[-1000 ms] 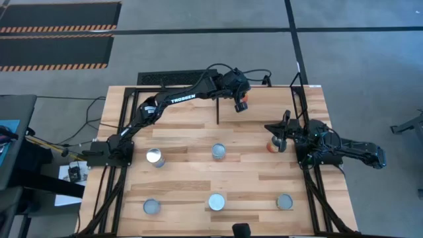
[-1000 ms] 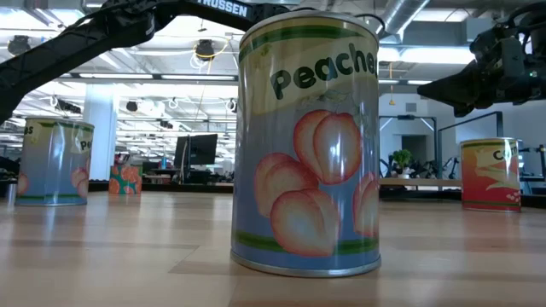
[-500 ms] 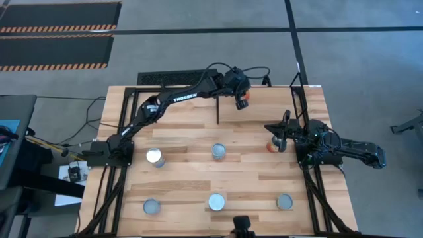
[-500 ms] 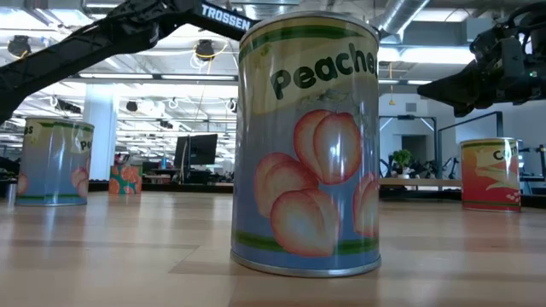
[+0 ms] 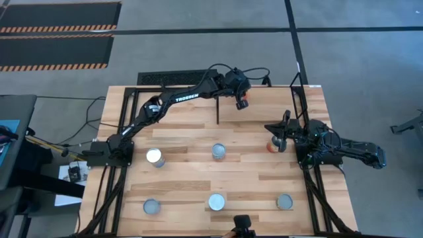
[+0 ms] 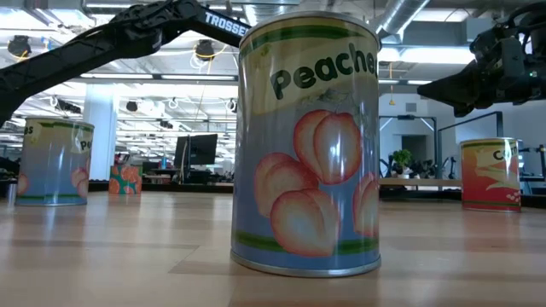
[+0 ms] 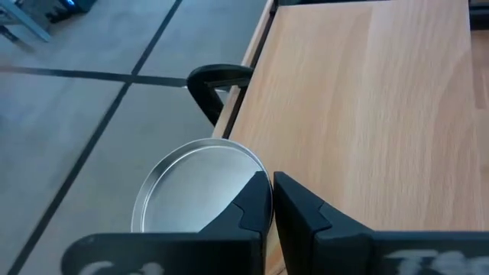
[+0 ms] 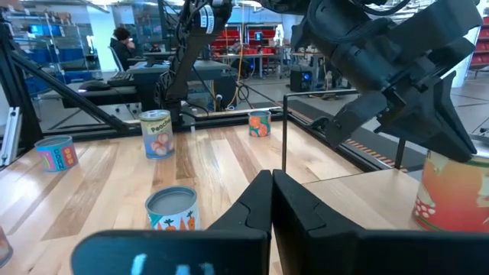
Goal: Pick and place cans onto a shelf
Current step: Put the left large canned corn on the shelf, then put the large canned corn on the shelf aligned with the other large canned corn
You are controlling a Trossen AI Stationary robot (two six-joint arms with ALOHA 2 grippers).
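An orange-red can (image 5: 243, 103) with a silver lid (image 7: 195, 191) is upright under my left gripper (image 5: 240, 99), over the low wooden shelf board (image 8: 359, 187) at the table's far edge. My left gripper (image 7: 271, 183) has its fingers close together at the lid's edge. Seen from the right wrist, the same can (image 8: 451, 191) stands below that gripper. My right gripper (image 8: 271, 202) waits shut at the table's right side, touching nothing. Beside it, a second orange-red can (image 5: 273, 145) stands on its base on the table. My left gripper pinches the can's top rim (image 7: 254, 162): one finger (image 7: 248, 210) lies over the lid and the other is outside the wall. The fingers slant down from above. The can is upright below them, its base (image 8: 451, 223) at the shelf board.
Several more cans stand upright on the table: two in the middle (image 5: 154, 157) (image 5: 219, 151) and three along the near edge (image 5: 152, 206) (image 5: 217, 201) (image 5: 284, 201). A thin black post (image 5: 218, 111) rises at the shelf's left end. A black clamp (image 7: 218, 80) sits at the board's edge.
My left gripper has come down a little with the orange-red can, staying over the shelf at the table's far edge. The can stays upright under it.
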